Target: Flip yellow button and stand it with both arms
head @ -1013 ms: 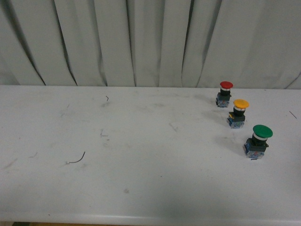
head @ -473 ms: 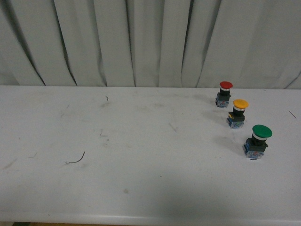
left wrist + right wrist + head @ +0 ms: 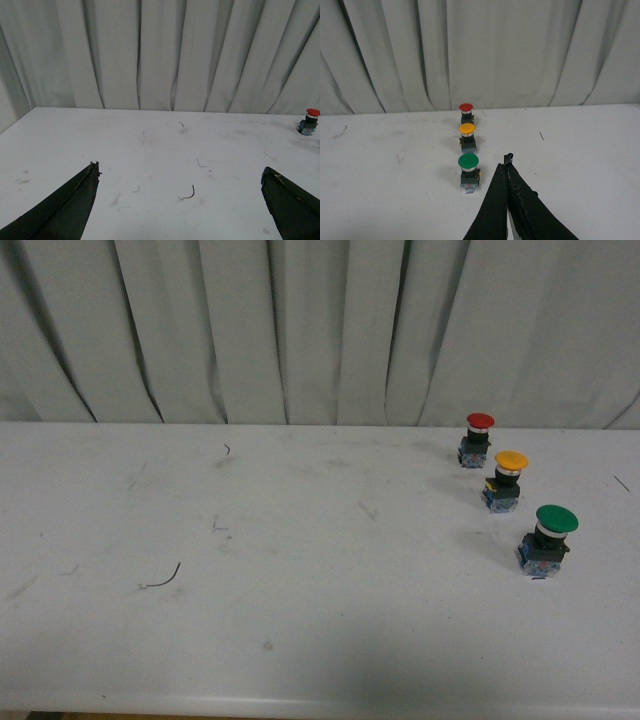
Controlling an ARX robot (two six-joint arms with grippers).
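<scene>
Yellow button standing cap-up at right of tabletop; neither gripper touching it.

The yellow button (image 3: 508, 481) is sitting in the right-centre of the front view, between a red button (image 3: 478, 440) and a green button (image 3: 547, 539), its long axis vertical on the tabletop (image 3: 300, 570). The right gripper (image 3: 506, 162) is pointing from the lower frame with tips pressed together, nearer the button. The left gripper (image 3: 180, 175) is hanging spread wide, well apart from it.
</scene>
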